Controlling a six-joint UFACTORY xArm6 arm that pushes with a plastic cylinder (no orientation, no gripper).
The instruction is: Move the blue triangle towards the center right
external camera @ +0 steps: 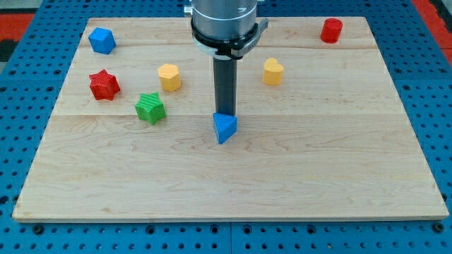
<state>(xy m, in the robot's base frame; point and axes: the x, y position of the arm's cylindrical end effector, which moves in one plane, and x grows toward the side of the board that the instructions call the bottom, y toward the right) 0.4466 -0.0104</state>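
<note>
Tip (224, 113): lower end of the dark rod, set down at the far edge of the blue triangle, apparently touching it; exact contact hard to tell.
Fingers: none on this rig, only a straight rod, so nothing apart, together or clamped.
Rod and mount: upright, dropping from a grey round housing at the far middle of the view.
Blue triangle (224, 128): near the board's middle, just left of centre, directly on the near side of the tip; one corner pointing to the near edge.
Green star (150, 108): left of the triangle, a little farther back, well apart from the tip.
Yellow block, left (169, 77): rounded many-sided shape, far-left of the rod, near the green star.
Yellow block, right (273, 71): heart shape, far-right of the rod, apart from the triangle.
Red star (104, 85): farther left than the green star, close beside it.
Blue cube (102, 40): far left corner area of the board.
Red cylinder (331, 30): far right, near the board's far edge.
Wooden board (339, 162): pale planks, near strip bare, lying on a blue pegboard table (438, 106).
</note>
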